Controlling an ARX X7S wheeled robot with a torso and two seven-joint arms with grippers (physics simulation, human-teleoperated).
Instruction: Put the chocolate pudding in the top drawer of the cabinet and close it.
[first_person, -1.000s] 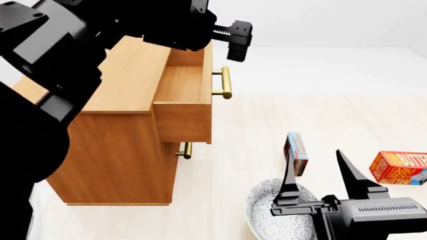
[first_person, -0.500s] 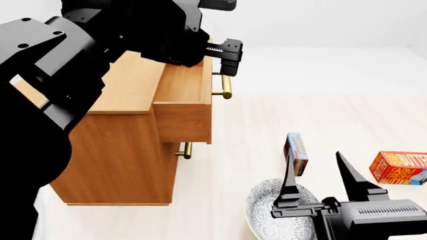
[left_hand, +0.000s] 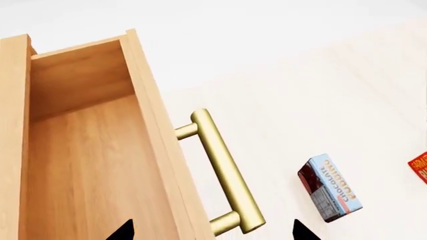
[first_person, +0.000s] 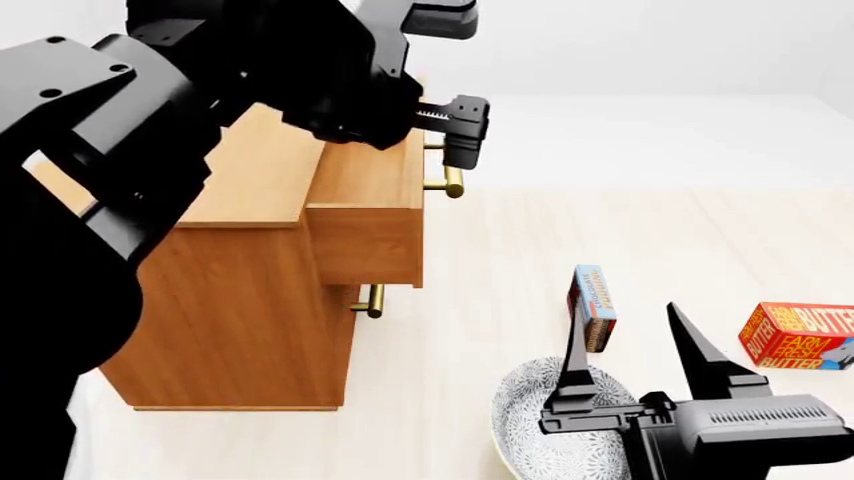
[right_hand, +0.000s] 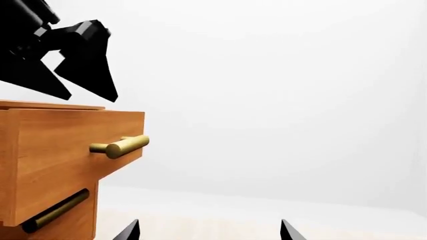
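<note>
On the pale wood-grain floor (first_person: 534, 260): a red-orange butter box (first_person: 798, 335) lying flat near the right edge of the head view, lettered "Farm Fresh Butter", blue along its lower edge. Nearer the camera: a round plate (first_person: 527, 410) with a grey speckled pattern, partly hidden, well apart from the box. Behind everything: a plain white wall (first_person: 641, 45). In the left wrist view, only a red corner of the box (left_hand: 419, 167) at the frame edge.

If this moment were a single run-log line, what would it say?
honey-brown wooden top drawer: open, empty | slim red-and-blue chocolate pudding carton: on floor | left gripper: open above drawer | right gripper: open, empty
</note>
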